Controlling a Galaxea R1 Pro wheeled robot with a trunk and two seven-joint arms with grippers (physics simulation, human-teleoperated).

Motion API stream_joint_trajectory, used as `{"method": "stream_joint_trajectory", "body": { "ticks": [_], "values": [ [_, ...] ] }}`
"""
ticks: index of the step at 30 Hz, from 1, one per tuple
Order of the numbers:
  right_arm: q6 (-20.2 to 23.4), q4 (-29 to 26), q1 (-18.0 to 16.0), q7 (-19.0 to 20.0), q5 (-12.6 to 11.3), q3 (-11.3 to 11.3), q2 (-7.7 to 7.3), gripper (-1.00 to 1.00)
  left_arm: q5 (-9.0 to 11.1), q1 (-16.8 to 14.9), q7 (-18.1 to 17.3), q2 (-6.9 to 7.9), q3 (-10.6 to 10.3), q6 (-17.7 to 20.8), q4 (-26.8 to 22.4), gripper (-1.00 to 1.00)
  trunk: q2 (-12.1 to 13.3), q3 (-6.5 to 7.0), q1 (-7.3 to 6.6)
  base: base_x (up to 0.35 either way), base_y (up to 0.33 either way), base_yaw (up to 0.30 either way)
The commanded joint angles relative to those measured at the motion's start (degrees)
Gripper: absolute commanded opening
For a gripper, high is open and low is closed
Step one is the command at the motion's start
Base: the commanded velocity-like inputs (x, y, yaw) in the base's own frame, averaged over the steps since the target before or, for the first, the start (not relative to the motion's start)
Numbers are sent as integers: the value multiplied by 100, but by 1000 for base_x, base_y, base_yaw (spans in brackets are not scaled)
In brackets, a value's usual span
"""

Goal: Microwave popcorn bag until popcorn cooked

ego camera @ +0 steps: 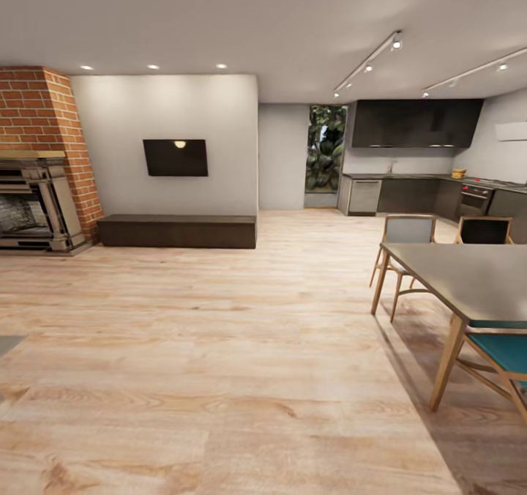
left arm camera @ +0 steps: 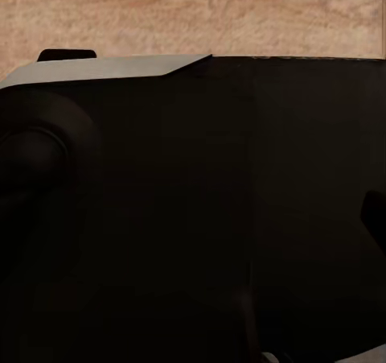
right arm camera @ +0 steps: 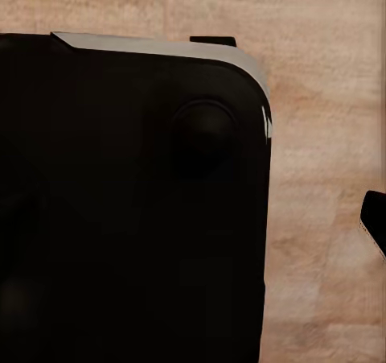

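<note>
Kitchen countertop (ego camera: 410, 176) sits far off at 1 o'clock; popcorn bag and microwave too small to pick out. Can't tell either claw's state. You risk clipping the dining table (ego camera: 468, 279) at 2 o'clock driving over.

A large black body (right arm camera: 129, 210) with a rounded corner lies over most of the wooden floor (right arm camera: 322, 218). A pale grey strip (right arm camera: 153, 47) edges one side of it, and a round black knob (right arm camera: 203, 134) bulges near the corner. A small dark tip (right arm camera: 375, 218) pokes in at the frame's edge; what it belongs to cannot be told.
</note>
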Motion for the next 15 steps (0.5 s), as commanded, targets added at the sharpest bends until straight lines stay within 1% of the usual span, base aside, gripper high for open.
{"method": "stream_joint_trajectory", "body": {
  "ticks": [1, 15],
  "values": [
    [-15, 0, -1, -7, 1, 6, 0, 100, 7, -1, -6, 1, 3, -14, -1, 100, -2, -5, 3, 322, 0, 0],
    [-15, 0, 0, -5, -8, -2, -12, 100, -2, -1, 23, 26, 3, -67, 6, 100, -2, -5, 3, 322, 0, 0]
  ]
}}
